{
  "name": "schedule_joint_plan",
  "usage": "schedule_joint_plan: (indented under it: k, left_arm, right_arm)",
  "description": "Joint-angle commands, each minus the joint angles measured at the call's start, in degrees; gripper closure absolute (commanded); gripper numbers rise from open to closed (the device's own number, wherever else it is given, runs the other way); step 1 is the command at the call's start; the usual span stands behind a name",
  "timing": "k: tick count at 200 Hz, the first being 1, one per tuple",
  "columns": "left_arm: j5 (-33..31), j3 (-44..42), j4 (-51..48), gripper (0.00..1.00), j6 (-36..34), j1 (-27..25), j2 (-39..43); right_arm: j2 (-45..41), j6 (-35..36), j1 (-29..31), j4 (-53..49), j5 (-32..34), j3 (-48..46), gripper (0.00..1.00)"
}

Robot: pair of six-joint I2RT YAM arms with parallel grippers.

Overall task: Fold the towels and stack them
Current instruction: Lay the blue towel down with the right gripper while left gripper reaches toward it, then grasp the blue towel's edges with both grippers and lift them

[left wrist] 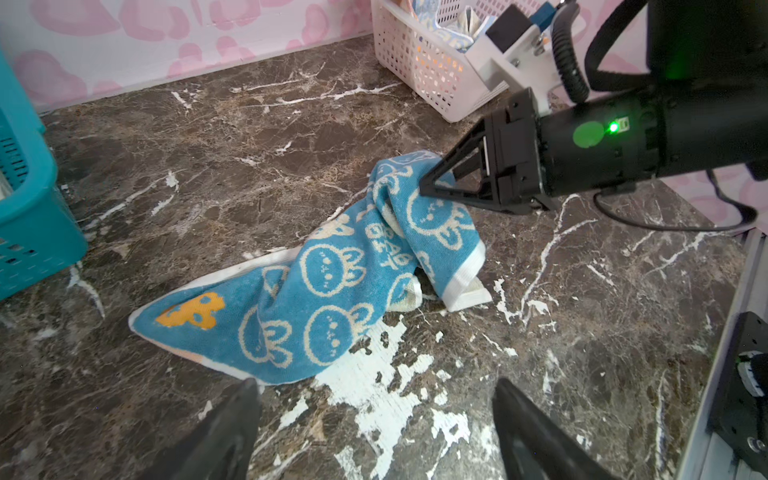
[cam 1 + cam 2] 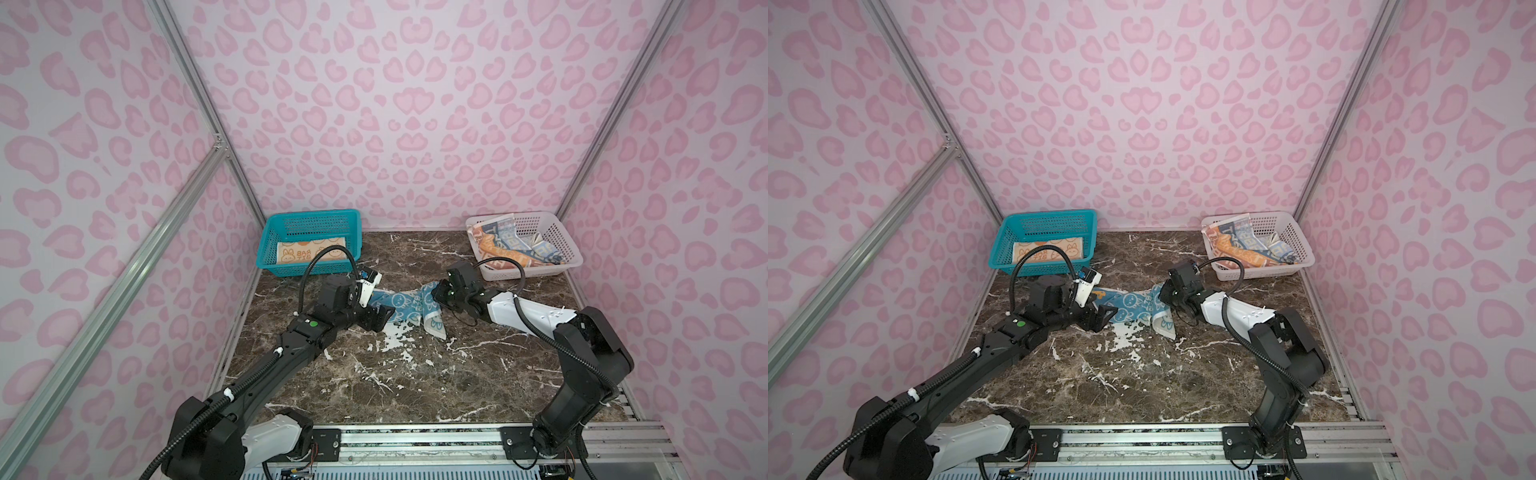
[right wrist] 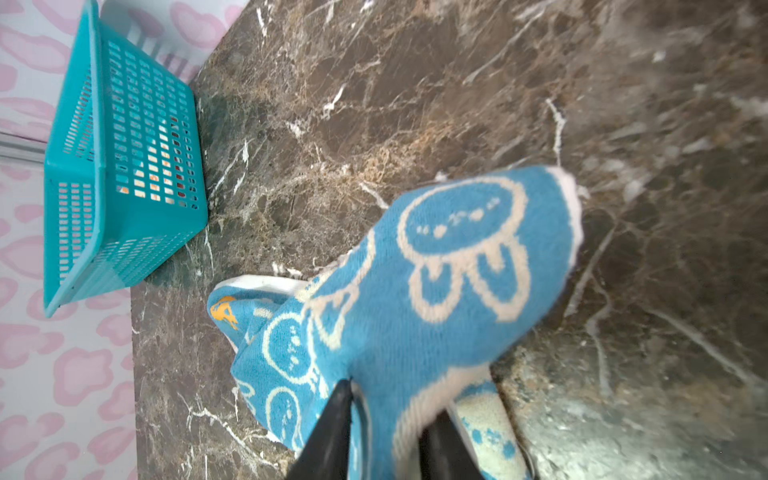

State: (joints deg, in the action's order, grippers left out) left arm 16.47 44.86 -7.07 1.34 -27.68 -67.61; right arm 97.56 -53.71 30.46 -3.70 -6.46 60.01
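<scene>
Altogether three towels (image 2: 409, 305), two baskets (image 2: 307, 232), two arms (image 2: 536, 311).

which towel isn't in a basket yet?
The blue bunny towel: it lies crumpled on the table between the arms. The orange one sits in the teal basket, the lettered one in the white.

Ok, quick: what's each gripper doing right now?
Left gripper: open, empty, beside the blue towel.
Right gripper: the towel sits between its parted jaws; whether it grips cannot be told.
</scene>
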Motion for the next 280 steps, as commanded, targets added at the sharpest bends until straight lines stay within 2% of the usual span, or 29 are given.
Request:
schedule_joint_plan:
  k: [1, 20, 36, 61, 76, 125, 159, 184, 214, 232, 250, 252, 258, 280]
  left_arm:
    - [-0.75, -0.16, 3.52, 0.12, -0.02, -1.99, -1.45]
    - [-0.89, -0.21, 4.8, 0.12, 1.95, -4.77, -3.78]
    - [-0.91, -0.32, 6.42, 0.12, 3.92, -7.06, -6.38]
    - [-1.02, 0.53, 7.86, 0.13, 6.16, -10.87, -10.73]
    - [-2.0, 0.72, 9.44, 0.13, 6.82, -12.83, -12.8]
    - [-3.55, 1.25, 13.9, 0.13, 9.26, -17.42, -21.24]
    - [-4.16, 3.5, 16.12, 0.14, 10.43, -17.94, -27.4]
    - [-5.53, 5.97, 16.24, 0.2, 10.44, -17.96, -30.95]
    - [-5.3, 8.58, 17.19, 0.4, 10.02, -17.88, -34.6]
    - [-3.85, 10.18, 16.49, 0.48, 9.9, -17.93, -36.83]
    - [-2.49, 10.69, 16.32, 0.63, 10.24, -17.88, -38.0]
    - [-2.38, 10.69, 16.33, 0.67, 10.19, -17.85, -38.07]
    - [-1.99, 10.81, 16.15, 0.73, 10.33, -17.79, -38.2]
    - [-0.97, 11.47, 14.64, 0.86, 9.95, -17.33, -37.88]
  right_arm:
    - [-1.46, 5.31, -1.07, -1.03, 1.43, 0.88, 0.62]
    - [-3.71, 11.59, -1.91, -5.08, 3.55, 2.18, 0.5]
    - [-5.11, 18.6, -2.4, -8.54, 4.94, 3.28, 0.45]
    - [-6.69, 30.53, -2.75, -13.86, 6.13, 4.03, 0.41]
    - [-7.83, 34.52, -2.93, -16.34, 8.28, 2.82, 0.41]
    - [-13.59, 39.1, -4.35, -16.37, 6.9, -5.34, 0.4]
    - [-16.32, 39.44, -4.61, -15.25, 3.76, -9.24, 0.4]
    - [-17.08, 39.04, -4.56, -14.61, 3.3, -11.12, 0.4]
    - [-18.01, 39.26, -4.6, -10.49, 0.47, -14.23, 0.39]
    - [-18.37, 39.43, -4.44, -6.25, -2.5, -16.69, 0.39]
    - [-18.12, 39.26, -3.96, -1.61, -4.95, -19.1, 0.38]
    - [-17.95, 39.27, -3.86, -0.98, -5.16, -19.33, 0.38]
    - [-17.62, 39.11, -3.6, 0.28, -5.65, -20.09, 0.38]
    - [-14.92, 37.39, -3.32, 4.41, -6.79, -21.48, 0.38]
